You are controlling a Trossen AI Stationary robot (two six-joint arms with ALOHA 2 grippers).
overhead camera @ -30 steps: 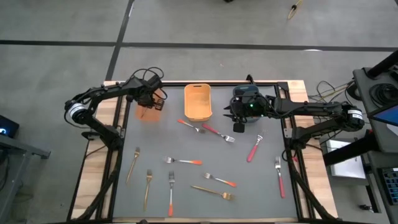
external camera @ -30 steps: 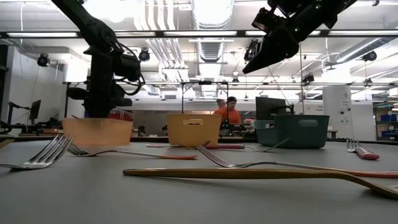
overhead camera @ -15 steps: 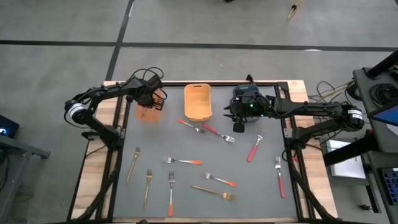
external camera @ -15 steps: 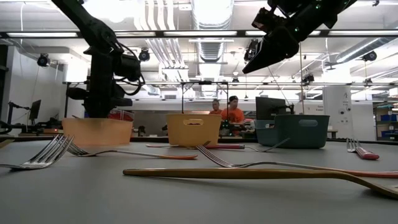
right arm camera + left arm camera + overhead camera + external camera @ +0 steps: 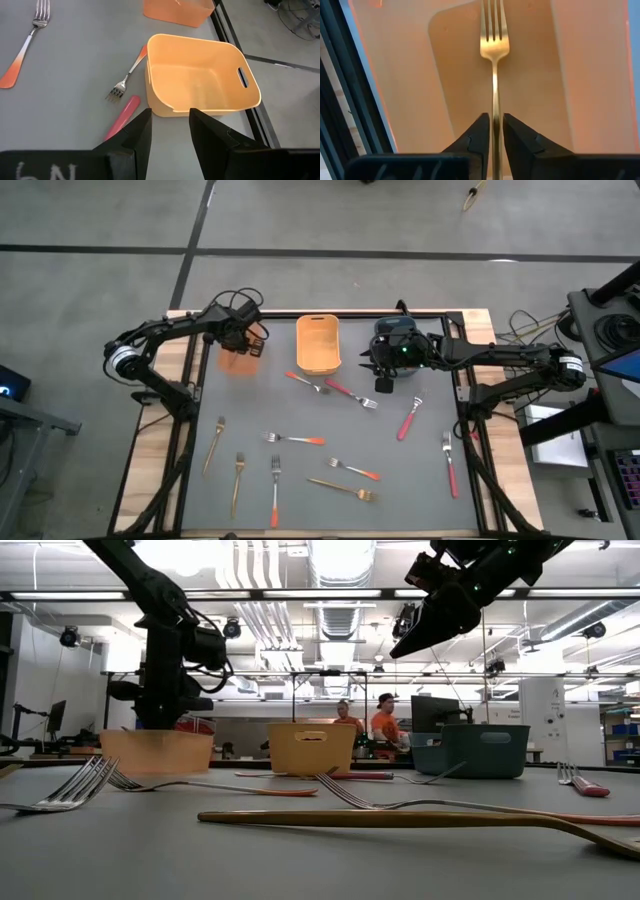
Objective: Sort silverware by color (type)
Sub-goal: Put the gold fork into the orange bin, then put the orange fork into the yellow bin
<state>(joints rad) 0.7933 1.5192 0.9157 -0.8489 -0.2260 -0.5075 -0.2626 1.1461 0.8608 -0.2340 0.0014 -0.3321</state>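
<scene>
My left gripper stands over the translucent orange bin at the table's far left and is just letting go of a gold fork. My right gripper is open and holds nothing. It hangs high above the table, partly over the dark teal bin. Several forks lie flat on the grey mat: gold ones, orange-handled ones and red-pink-handled ones. A red-pink fork lies below the right fingers, beside the yellow bin. My left gripper still has the gold fork's handle between its two fingers, which lie along it. The fork sticks out past the fingertips, tines leading, over the orange bin's floor. I cannot tell whether the tines touch the floor.
Three bins stand in a row along the far edge: orange, yellow, dark teal. Scattered forks take up the mat's middle and near part. Black frame rails run along the table's sides. People stand far off in the room.
</scene>
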